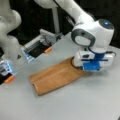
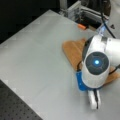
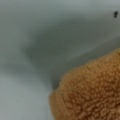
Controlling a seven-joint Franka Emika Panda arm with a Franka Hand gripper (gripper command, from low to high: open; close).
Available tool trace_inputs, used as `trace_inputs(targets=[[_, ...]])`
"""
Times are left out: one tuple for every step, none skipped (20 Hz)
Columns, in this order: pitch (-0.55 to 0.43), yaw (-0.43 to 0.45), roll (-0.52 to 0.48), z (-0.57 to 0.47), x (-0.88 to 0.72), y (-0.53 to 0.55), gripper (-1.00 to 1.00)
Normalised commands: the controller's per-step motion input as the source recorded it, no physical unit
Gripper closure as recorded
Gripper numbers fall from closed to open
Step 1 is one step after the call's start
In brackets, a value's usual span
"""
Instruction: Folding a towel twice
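Note:
The orange-brown towel (image 1: 56, 76) lies on the grey table (image 1: 75, 105) as a long strip, doubled over once, with a layered open edge at its near left end. In both front views my gripper (image 1: 87, 68) is low at the strip's right end, and the white and blue hand covers that end. In a front view the towel (image 2: 73, 51) runs under the hand, and the gripper (image 2: 93, 101) sticks out below it over bare table. The wrist view, very close to the table, shows only a fuzzy towel corner (image 3: 92, 92) at lower right, no fingers.
A second white arm (image 1: 10, 30) stands at a front view's left. Behind the towel is a metal fixture (image 1: 40, 45) with an orange part (image 1: 48, 50). Another orange piece (image 1: 10, 79) lies at the far left. A dark perforated board (image 2: 15, 107) borders the table.

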Motion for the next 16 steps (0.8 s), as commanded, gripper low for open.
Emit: trace_inputs(targets=[[-0.156,-0.016,-0.086,-0.13,-0.23,-0.06,-1.0],[-0.161,-0.016,-0.084,-0.13,-0.23,-0.06,-1.0],[-0.171,-0.012,-0.07,-0.13,-0.24,-0.06,-1.0],[-0.177,-0.011,-0.066,-0.13,-0.24,-0.05,-1.0],[-0.188,-0.02,-0.068,-0.14,-0.26,-0.04,-1.0],[-0.191,-0.023,-0.069,-0.14,-0.26,-0.03,-1.0],[-0.208,-0.039,-0.073,-0.14,-0.27,-0.02,-1.0],[-0.213,-0.043,-0.076,-0.15,-0.29,0.0,-1.0],[-0.213,-0.045,-0.074,-0.15,-0.31,0.01,-1.0],[-0.212,-0.046,-0.076,-0.15,-0.32,0.01,-1.0],[-0.207,-0.054,-0.078,-0.14,-0.33,0.02,-1.0],[-0.203,-0.059,-0.076,-0.13,-0.34,0.03,-1.0],[-0.202,-0.062,-0.077,-0.13,-0.35,0.04,-1.0],[-0.203,-0.065,-0.078,-0.11,-0.34,0.03,-1.0],[-0.187,-0.075,-0.082,-0.1,-0.34,0.03,-1.0],[-0.181,-0.082,-0.087,-0.09,-0.35,0.03,-1.0]])
